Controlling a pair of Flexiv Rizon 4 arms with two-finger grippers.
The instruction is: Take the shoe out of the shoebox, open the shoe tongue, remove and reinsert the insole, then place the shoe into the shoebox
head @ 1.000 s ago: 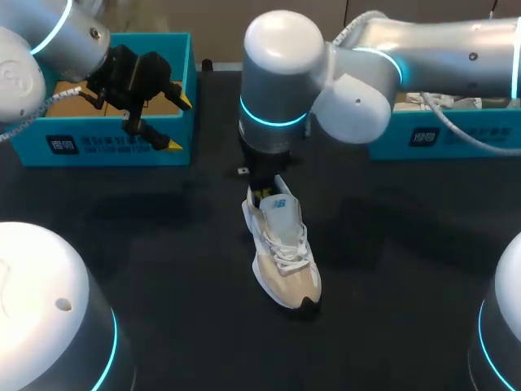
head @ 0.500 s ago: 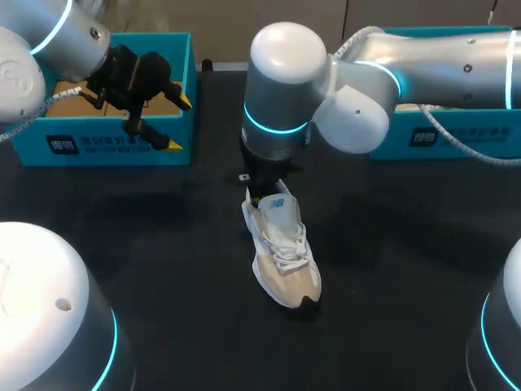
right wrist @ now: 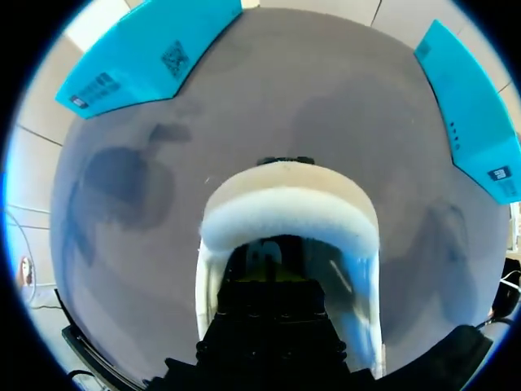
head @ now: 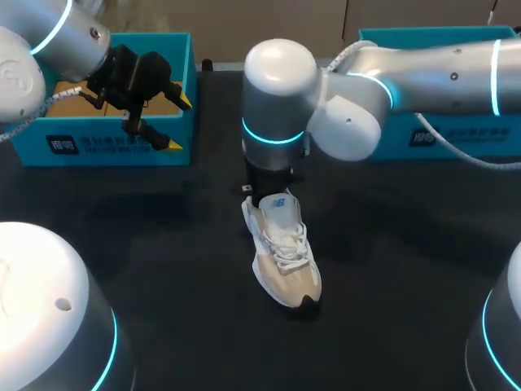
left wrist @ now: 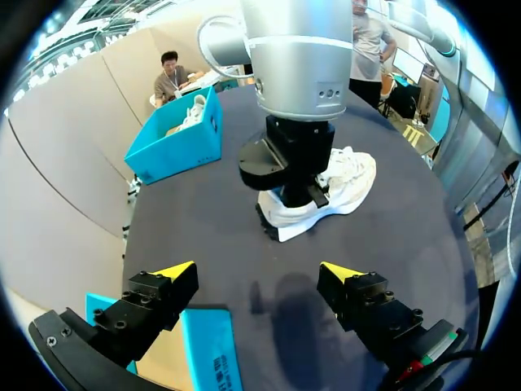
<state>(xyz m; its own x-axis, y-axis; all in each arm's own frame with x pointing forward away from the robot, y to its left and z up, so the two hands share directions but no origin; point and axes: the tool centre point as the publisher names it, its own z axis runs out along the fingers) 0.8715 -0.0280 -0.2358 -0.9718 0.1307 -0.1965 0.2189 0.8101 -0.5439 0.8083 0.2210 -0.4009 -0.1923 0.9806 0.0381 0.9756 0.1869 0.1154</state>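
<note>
Shoe [head: 283, 252] is sat upright mid-table [head: 163, 244], well apart from the left shoebox [head: 106, 147]. Right gripper [right wrist: 273, 265] is sunk into the heel opening; it is closed. Left gripper [left wrist: 259, 273] is held spread wide over the shoebox edge, nothing gripped. Risks: the shoe is unrestrained, so it could be dragged or tipped when the insole is pulled; the collar could be snagged on withdrawal; the insole could be only partly pinched and dropped
</note>
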